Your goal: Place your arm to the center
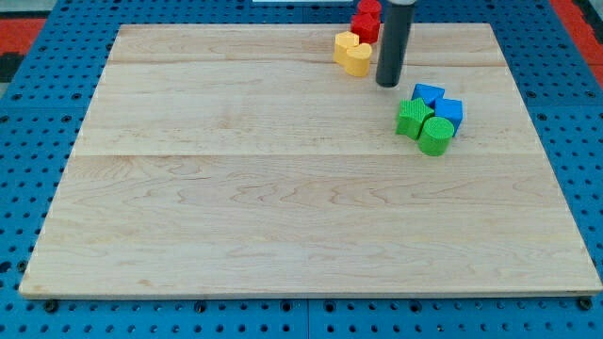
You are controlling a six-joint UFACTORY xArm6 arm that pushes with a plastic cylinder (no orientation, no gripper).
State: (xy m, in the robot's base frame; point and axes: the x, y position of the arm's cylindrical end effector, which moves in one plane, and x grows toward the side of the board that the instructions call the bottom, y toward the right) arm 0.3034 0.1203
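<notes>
My tip (388, 83) touches the wooden board (283, 188) near the view's top, right of the middle. A yellow heart-shaped block (353, 53) lies just left of the rod. Red blocks (366, 19) sit at the top edge behind it, just left of the rod. To the tip's lower right is a tight cluster: a green star-shaped block (412, 117), a green cylinder (435, 136), and two blue blocks (429, 94) (449, 112). The tip stands apart from all the blocks.
The board lies on a blue perforated base (38, 104). Red areas (24, 19) show at the top corners.
</notes>
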